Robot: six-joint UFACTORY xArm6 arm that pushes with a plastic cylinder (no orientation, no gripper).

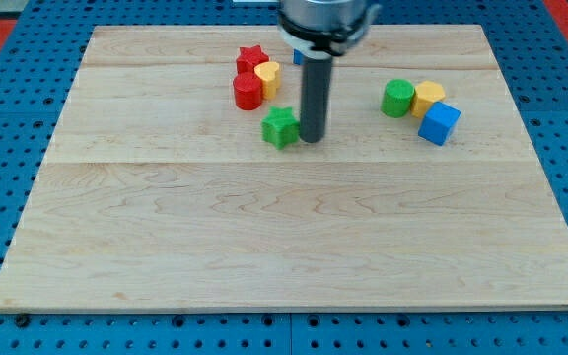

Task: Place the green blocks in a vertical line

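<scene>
Two green blocks: a star (280,126) and a cylinder (397,98). Two red (248,92), two yellow (428,97). One blue cube (440,122), plus a blue bit (298,56) behind the rod.

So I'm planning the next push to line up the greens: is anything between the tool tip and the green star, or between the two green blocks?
Nothing visible blocks either. My tip sits right beside the green star, on the view's right of it. Between that star and the green cylinder lies only bare board; the yellow block and blue cube lie beyond the cylinder.
</scene>
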